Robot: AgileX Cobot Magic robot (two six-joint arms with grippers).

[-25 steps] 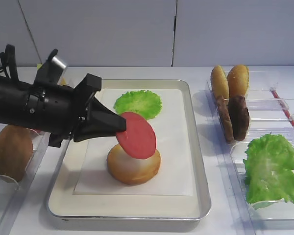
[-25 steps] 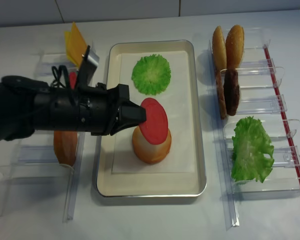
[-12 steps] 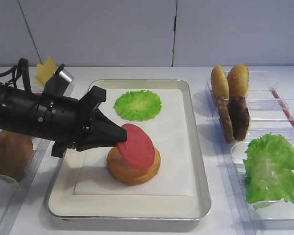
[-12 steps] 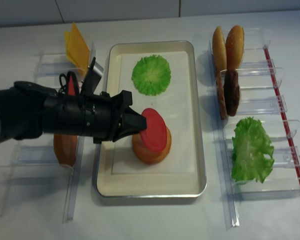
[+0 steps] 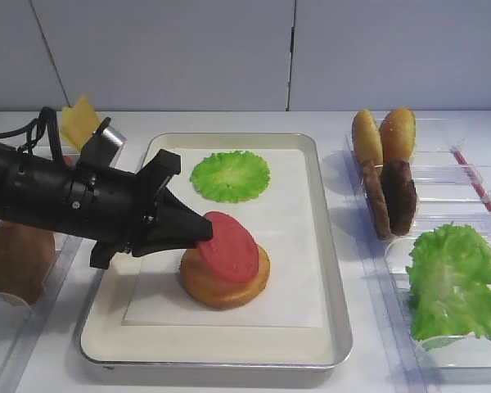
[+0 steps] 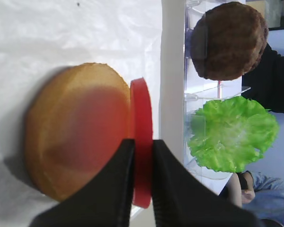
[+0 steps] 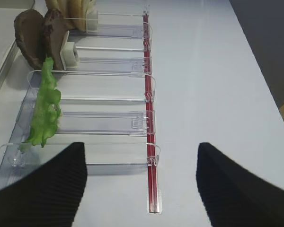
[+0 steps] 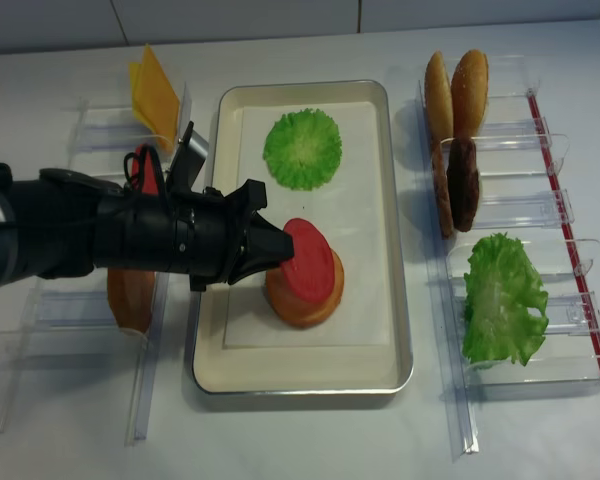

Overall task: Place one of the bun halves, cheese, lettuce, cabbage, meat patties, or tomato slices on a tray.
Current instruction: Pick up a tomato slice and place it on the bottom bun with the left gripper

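Note:
My left gripper [image 5: 203, 233] is shut on the rim of a red tomato slice [image 5: 231, 255], both fingers [image 6: 118, 189] pinching its edge [image 6: 142, 123]. The slice leans tilted on top of a golden-brown bun half [image 5: 225, 286] that sits on the white paper in the silver tray [image 5: 331, 278]. A round green lettuce piece [image 5: 229, 174] lies at the tray's far end. In the realsense view the gripper [image 8: 278, 252] reaches in from the left over the tray rim [image 8: 400, 300]. My right gripper [image 7: 141, 149] appears only in its own wrist view, open over bare table.
Clear racks on the right hold two upright bun halves [image 5: 385, 135], dark meat patties [image 5: 390, 196] and leafy lettuce [image 5: 454, 282]. The left rack holds yellow cheese [image 5: 80, 120], a bun half [image 5: 18, 255] and another tomato slice [image 8: 145, 170]. A red strip [image 7: 150, 142] edges the right racks.
The left gripper has come down and slightly toward the tray's near end, lowering the tomato slice from above the bun half onto it; the slice now lies flatter.

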